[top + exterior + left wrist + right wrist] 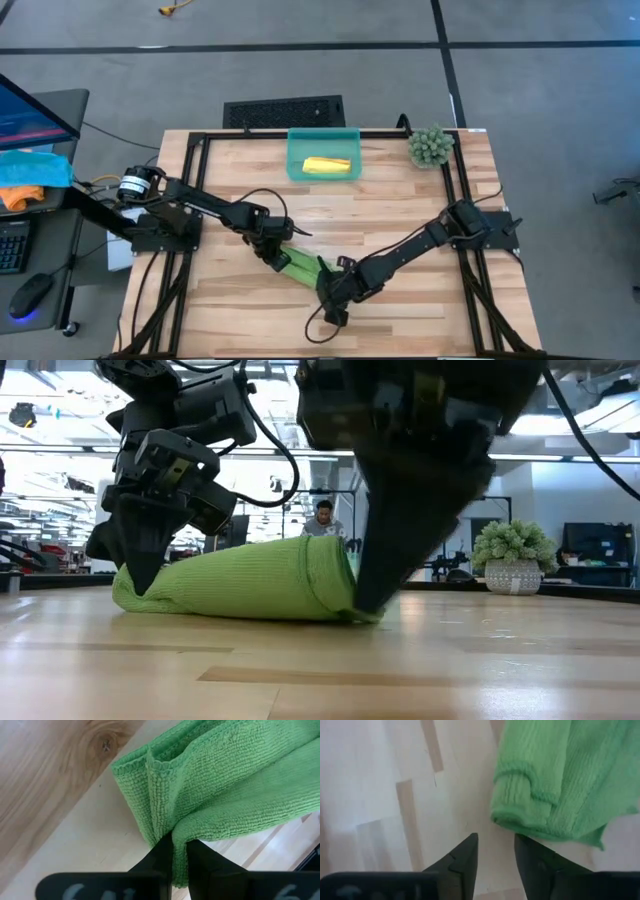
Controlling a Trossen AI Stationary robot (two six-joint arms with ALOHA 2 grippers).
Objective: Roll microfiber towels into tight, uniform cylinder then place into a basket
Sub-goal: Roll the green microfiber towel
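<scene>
Two towels are at different stages. From above, the yellow towel [327,166] already lies rolled in the basket [296,160] at the tabletop's [400,210] far edge, while the green towel [300,266] lies as a slanted roll near the middle, the left end effector [274,254] at one end and the right end effector [330,292] at the other.

At table height, the green roll [250,580] rests flat, both end effectors reaching down to its ends.

Past the left wrist, the fingers [160,857] are pinched shut on a fold of green cloth [225,780].

Past the right wrist, the fingers [465,857] stand parted and empty, the roll's end [530,805] just beyond them.

So rolling looks finished; next, the right side likely needs a fresh hold so the roll can be carried to the basket without unwinding.
</scene>
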